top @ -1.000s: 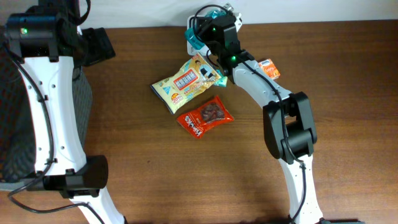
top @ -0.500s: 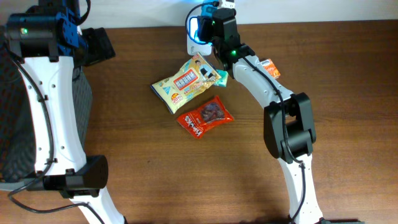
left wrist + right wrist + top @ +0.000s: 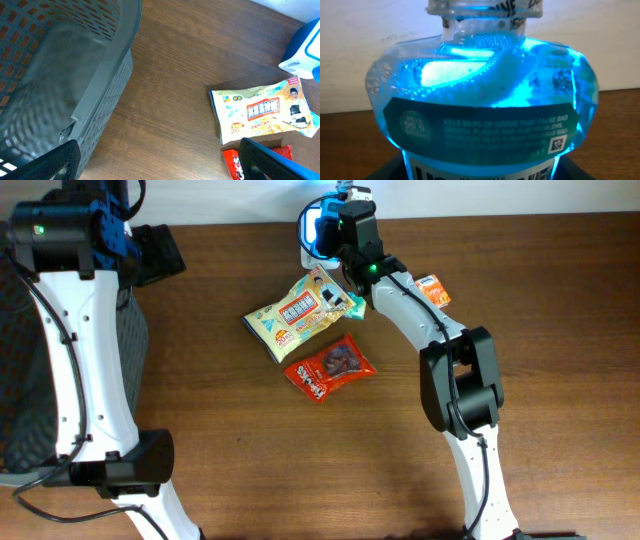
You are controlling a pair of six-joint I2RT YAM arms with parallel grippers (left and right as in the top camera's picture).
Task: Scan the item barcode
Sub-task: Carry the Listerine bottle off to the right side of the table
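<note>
Table [image 3: 250, 460]: brown wood. Its far edge runs against a pale wall directly behind the right gripper [image 3: 338, 222]. Open surface lies on the near side of that gripper, past the packets, and between the two arms.

Basket [image 3: 60, 60]: grey, perforated, standing to the outer side of the left gripper [image 3: 160, 145] at the table's left edge. Only the left wrist view shows its rim and wall close up. The interior is blurred and any contents cannot be determined.

Left gripper: jaws spread fully, nothing between them, raised over bare wood beside the basket wall.

Right gripper: jaws part closed around a mouthwash bottle [image 3: 480, 100], held up at the far table edge. The right wrist view alone shows the detail: blue liquid with bubbles, lit brightly, a dark green label band with fine white print and a small square code at its right end, and a clear neck at the top. The overhead view shows the bottle only as a blue and white shape against the gripper's left side.

Yellow snack packet [image 3: 300, 310]: flat on the table, just on the near side of the right gripper.

Red snack packet [image 3: 330, 367]: flat, nearer again, close beside the yellow one.

Small orange packet [image 3: 432, 288]: beside the right forearm, apart from the others.
</note>
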